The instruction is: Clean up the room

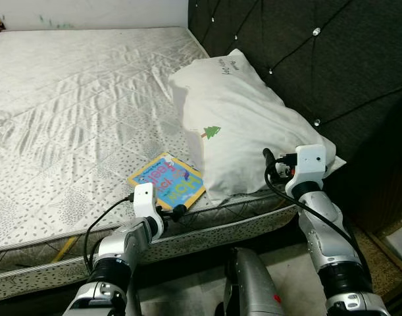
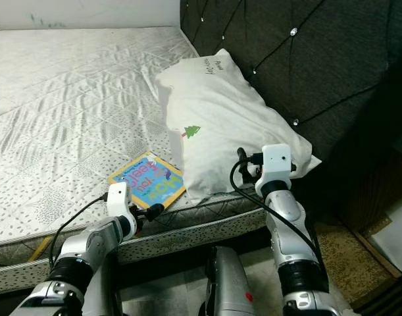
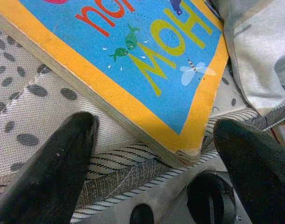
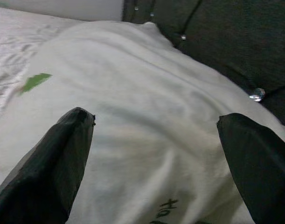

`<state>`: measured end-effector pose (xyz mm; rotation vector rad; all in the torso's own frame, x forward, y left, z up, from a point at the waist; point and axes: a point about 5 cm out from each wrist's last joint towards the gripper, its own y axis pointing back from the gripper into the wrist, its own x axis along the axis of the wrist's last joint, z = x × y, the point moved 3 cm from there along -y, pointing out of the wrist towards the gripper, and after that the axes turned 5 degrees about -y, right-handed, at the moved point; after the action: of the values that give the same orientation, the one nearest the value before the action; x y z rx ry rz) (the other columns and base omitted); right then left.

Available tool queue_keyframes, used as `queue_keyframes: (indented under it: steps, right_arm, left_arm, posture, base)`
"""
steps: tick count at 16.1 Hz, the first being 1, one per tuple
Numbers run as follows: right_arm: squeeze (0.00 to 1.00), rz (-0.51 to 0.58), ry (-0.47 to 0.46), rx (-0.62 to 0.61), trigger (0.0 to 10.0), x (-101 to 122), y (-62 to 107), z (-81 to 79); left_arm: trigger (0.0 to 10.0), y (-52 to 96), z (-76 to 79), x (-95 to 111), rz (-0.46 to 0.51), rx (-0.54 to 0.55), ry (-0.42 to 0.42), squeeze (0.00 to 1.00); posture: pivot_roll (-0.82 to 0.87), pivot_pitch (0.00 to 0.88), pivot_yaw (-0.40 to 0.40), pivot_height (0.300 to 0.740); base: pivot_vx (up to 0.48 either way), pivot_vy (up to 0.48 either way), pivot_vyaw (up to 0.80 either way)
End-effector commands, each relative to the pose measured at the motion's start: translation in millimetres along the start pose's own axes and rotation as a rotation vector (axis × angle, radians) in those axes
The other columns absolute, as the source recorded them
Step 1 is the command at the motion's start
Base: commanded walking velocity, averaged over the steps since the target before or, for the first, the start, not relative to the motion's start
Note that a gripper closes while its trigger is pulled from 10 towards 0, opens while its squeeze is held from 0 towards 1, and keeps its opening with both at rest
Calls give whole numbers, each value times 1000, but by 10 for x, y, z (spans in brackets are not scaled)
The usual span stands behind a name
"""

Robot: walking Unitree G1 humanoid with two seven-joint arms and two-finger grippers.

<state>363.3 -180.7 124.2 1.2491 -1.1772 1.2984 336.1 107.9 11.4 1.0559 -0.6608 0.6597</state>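
The left gripper [image 3: 151,154] is being held at the near edge of the mattress [image 1: 69,118], its fingers [image 3: 53,168] spread wide on either side of the near corner of the book [image 1: 168,182], not yet closed on it. The book is lying flat near the mattress edge, its right corner just beside the pillow [image 1: 243,125]. The right gripper [image 4: 156,154] is being held against the pillow's near end, fingers likewise wide with nothing grasped. The pillow is leaning on the headboard [image 1: 306,59]. A book pickup is judged to be in hand; next, the left fingers should be advanced over the corner and closed.
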Motion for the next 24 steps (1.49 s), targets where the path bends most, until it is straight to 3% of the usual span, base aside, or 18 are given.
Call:
queue_keyframes:
  steps: [1, 4, 8, 10, 13, 18, 24]
  right_arm:
    - [0, -4, 3, 42, 10000, 26, 31, -13]
    - [0, -25, 44, 163, 10000, -1, 155, -123]
    - [0, -23, 47, 211, 10000, 35, 231, -195]
    - [0, -20, 54, 224, 10000, 56, 248, -214]
    - [0, -26, 59, 234, 10000, 62, 254, -240]
    - [0, -21, 64, 250, 10000, 90, 232, -310]
    - [0, -23, 64, 250, 10000, 87, 219, -334]
  left_arm:
    - [10000, -38, 67, -22, -19, -27, -7, 0]
    - [10000, -101, 116, 37, -19, -53, -12, 0]
    - [10000, -135, 169, 57, -35, -79, -24, 0]
    - [10000, -164, 270, 61, -44, -109, -49, 0]
    - [10000, -226, 599, 65, -58, -203, -72, 0]
    - [10000, -259, 851, -19, -91, -259, -105, 0]
    - [10000, -251, 831, -38, -69, -238, -211, 0]
  posture:
    - [-130, 35, -62, 523]
    - [-143, 35, -65, 523]
    - [-154, 35, -61, 523]
    - [-157, 36, -60, 523]
    - [-154, 36, -63, 523]
    - [-149, 35, -65, 523]
    - [-134, 31, -59, 523]
  base:
    - [0, 0, 0]
    - [0, 0, 0]
    - [0, 0, 0]
    - [0, 0, 0]
    - [0, 0, 0]
    - [0, 0, 0]
    - [0, 0, 0]
